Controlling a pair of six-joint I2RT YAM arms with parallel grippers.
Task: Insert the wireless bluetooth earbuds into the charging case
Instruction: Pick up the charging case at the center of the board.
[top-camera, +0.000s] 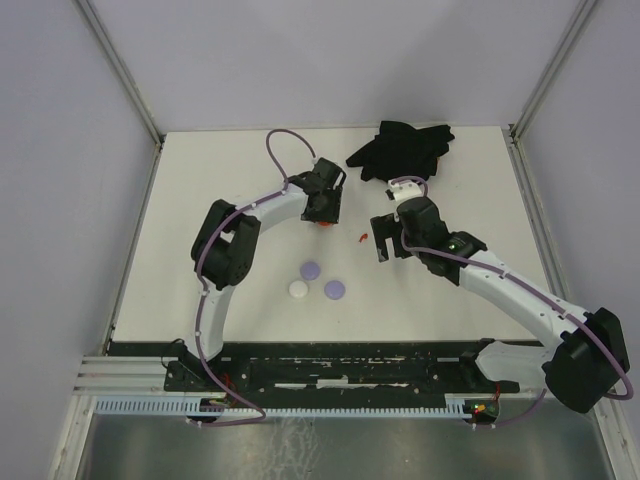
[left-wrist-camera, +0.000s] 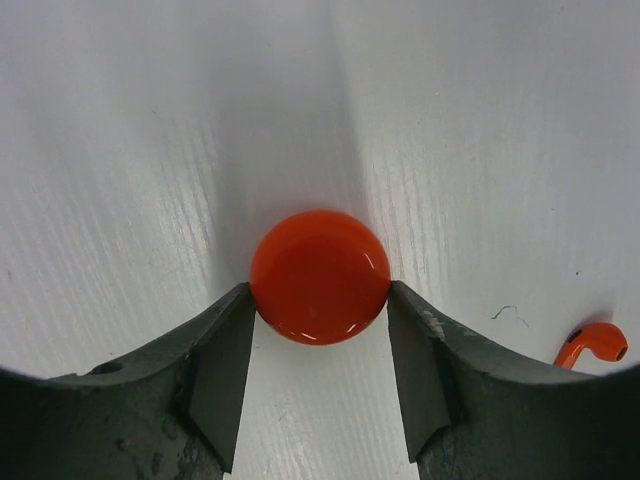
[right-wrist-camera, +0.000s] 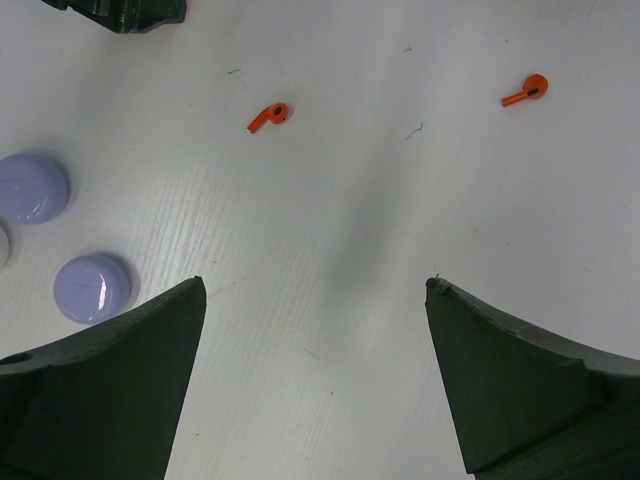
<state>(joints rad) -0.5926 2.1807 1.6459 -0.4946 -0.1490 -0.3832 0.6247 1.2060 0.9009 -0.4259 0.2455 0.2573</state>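
Left gripper (left-wrist-camera: 320, 300) clamps red case (left-wrist-camera: 320, 275), centre frame.
I see right gripper (right-wrist-camera: 315, 290) spread wide over tabletop (right-wrist-camera: 330, 200); two red earbuds (right-wrist-camera: 270, 117) (right-wrist-camera: 526, 90) lie upper frame.

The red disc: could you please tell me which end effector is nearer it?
Left. The left end effector clasps the red disc on both sides; the right end effector hangs open, apart, to its right.

Two red earbuds (right-wrist-camera: 269, 117) (right-wrist-camera: 525, 90), two lavender discs (right-wrist-camera: 32, 187) (right-wrist-camera: 92, 287), one white disc (top-camera: 298, 289), one red disc (left-wrist-camera: 320, 277), one black cloth (top-camera: 400, 148).
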